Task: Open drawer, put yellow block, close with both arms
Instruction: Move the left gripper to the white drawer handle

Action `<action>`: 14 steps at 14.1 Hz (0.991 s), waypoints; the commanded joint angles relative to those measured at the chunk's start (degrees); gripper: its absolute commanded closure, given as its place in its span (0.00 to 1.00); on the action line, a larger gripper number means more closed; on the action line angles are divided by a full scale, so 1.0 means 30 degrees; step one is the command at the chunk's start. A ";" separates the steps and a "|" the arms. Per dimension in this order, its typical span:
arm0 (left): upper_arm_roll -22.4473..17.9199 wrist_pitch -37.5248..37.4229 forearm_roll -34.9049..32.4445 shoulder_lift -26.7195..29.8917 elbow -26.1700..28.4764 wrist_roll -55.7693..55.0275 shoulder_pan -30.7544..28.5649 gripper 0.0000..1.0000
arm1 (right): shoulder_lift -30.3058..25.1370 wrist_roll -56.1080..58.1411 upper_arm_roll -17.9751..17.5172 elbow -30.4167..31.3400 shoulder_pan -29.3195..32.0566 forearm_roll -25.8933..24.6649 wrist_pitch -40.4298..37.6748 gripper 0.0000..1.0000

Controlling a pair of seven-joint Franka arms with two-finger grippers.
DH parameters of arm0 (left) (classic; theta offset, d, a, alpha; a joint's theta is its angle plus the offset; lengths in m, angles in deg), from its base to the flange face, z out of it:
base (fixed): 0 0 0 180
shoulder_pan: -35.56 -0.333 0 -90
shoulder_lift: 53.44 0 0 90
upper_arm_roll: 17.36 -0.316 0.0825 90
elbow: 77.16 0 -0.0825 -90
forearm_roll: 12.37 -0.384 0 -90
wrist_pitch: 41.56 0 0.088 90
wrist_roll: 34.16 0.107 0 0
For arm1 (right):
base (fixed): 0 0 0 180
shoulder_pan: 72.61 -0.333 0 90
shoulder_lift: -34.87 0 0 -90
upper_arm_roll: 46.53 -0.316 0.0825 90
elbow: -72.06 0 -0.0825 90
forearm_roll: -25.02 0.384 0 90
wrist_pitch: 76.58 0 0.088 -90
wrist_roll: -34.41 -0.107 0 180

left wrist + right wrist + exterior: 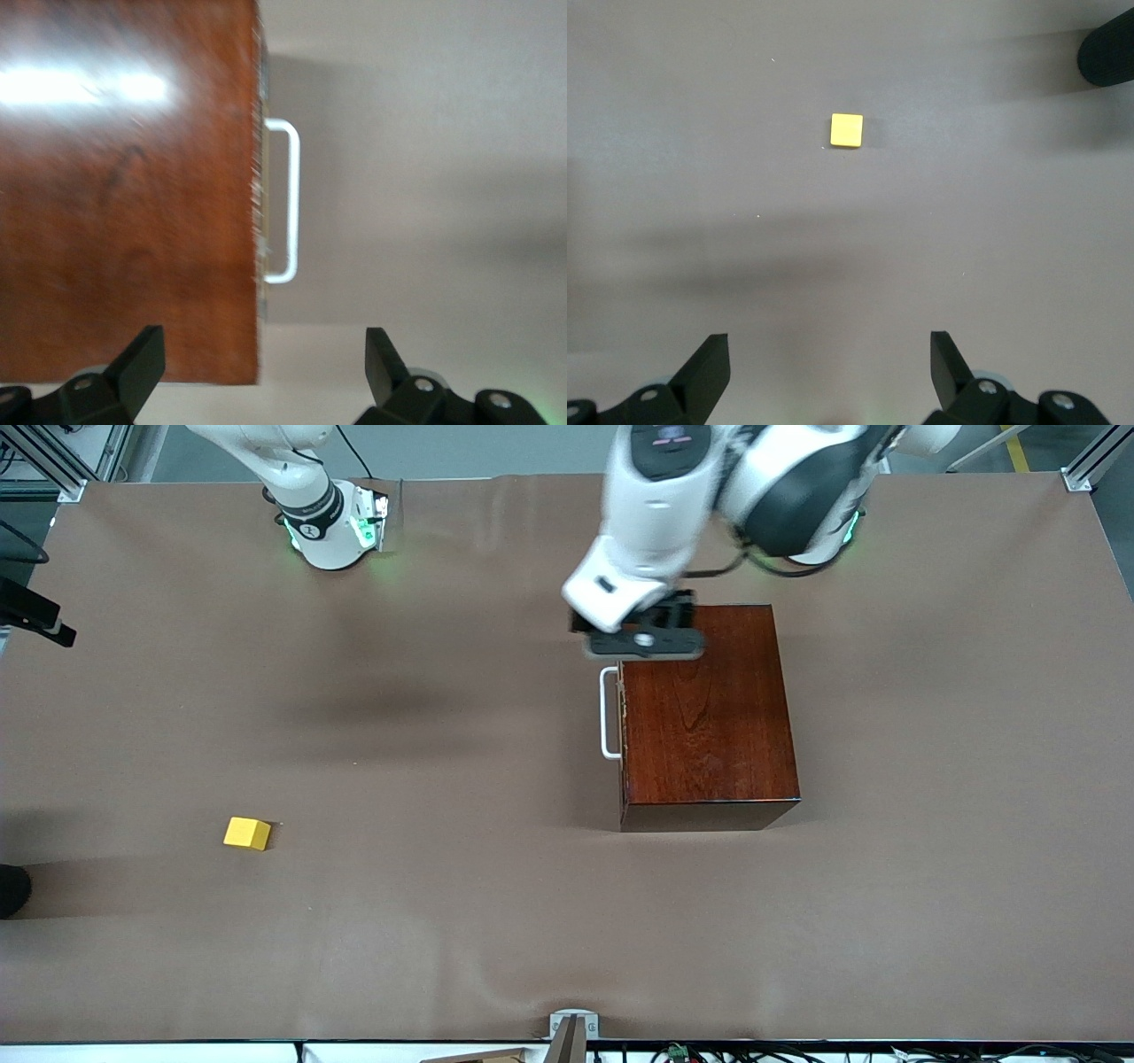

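Note:
The dark reddish-brown wooden box (709,717) stands toward the left arm's end of the table. Its drawer is shut, and the white U-shaped handle (609,713) faces the right arm's end. My left gripper (645,642) hangs over the box's corner by the handle, open and empty. The left wrist view shows the box top (124,195), the handle (285,202) and the open left gripper (263,341). The yellow block (247,833) lies on the table toward the right arm's end. My right gripper (829,345) is open and empty high above the table, with the block (847,130) ahead of it.
The brown table cover (443,921) spreads wide around the block and the box. A dark rounded object (11,890) sits at the table edge past the block and also shows in the right wrist view (1107,55). A small grey mount (573,1027) sits at the near edge.

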 commanded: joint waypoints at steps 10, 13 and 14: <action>-0.3440 0.1372 -0.2204 -0.5690 -0.1741 -0.2258 0.4632 0.00 | 0.2559 0.0438 0.0011 0.1821 -0.0744 -0.0045 0.4334 0.00; -0.3826 0.1723 -0.2234 -0.6307 -0.1741 -0.2258 0.4899 0.00 | 0.3818 0.0615 0.0011 0.1821 -0.0977 -0.0074 0.5359 0.00; -0.3884 0.1898 -0.2321 -0.6483 -0.1741 -0.2258 0.4899 0.00 | 0.4229 0.0615 0.0011 0.1821 -0.1036 -0.0103 0.5768 0.00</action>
